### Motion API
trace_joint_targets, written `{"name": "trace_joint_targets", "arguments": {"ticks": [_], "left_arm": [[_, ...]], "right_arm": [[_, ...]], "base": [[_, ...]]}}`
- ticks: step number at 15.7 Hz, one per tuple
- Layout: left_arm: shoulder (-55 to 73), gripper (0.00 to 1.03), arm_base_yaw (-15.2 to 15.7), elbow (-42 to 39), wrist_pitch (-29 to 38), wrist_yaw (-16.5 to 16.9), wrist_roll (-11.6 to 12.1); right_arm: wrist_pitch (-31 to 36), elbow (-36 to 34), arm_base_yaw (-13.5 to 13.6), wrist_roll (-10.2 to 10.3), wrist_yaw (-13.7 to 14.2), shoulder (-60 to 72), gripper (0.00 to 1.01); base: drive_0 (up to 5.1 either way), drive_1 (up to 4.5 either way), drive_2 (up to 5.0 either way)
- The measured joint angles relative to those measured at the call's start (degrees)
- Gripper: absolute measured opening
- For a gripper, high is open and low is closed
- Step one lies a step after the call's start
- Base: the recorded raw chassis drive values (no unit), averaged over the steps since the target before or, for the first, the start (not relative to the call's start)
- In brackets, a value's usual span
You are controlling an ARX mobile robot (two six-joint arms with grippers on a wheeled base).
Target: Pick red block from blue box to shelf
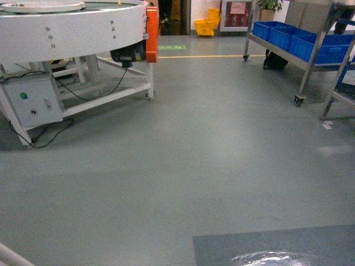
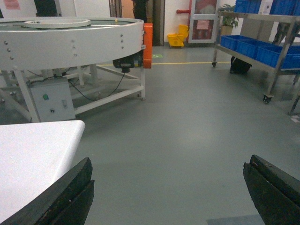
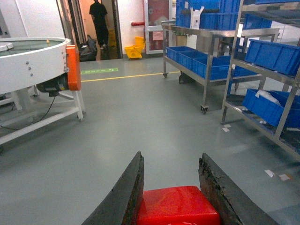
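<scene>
The right gripper squeezes the red block tight. The left gripper hangs wide apart, holding nothing. A bump could shake the block loose.

One red block, two end effectors

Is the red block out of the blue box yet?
Yes, out. The right wrist view shows the red block clamped between the right gripper fingers above bare floor, and no turquoise box appears in any view.
</scene>
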Motion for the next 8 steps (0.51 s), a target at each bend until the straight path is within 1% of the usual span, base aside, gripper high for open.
{"name": "trace_joint_targets", "arguments": {"ticks": [4, 7, 8], "left_arm": [[0.0, 0.98, 0.0, 0.0, -0.1, 0.0, 0.0], [0.0, 0.98, 0.1, 0.0, 0.0, 0.0, 0.0], [0.0, 0.98, 0.0, 0.0, -0.1, 0.1, 0.0]], "right_arm": [[0.1, 0.0, 0.0, 0.0, 0.0, 0.0, 0.28], [0.0, 0.0, 0.0, 0.0, 0.0, 0.0, 0.28], [0.0, 0.0, 0.0, 0.0, 0.0, 0.0, 0.28]], "base": [[-0.1, 4.08, -4.3], [-1.6, 2.62, -5.8], [0.3, 4.45, -3.9]]}}
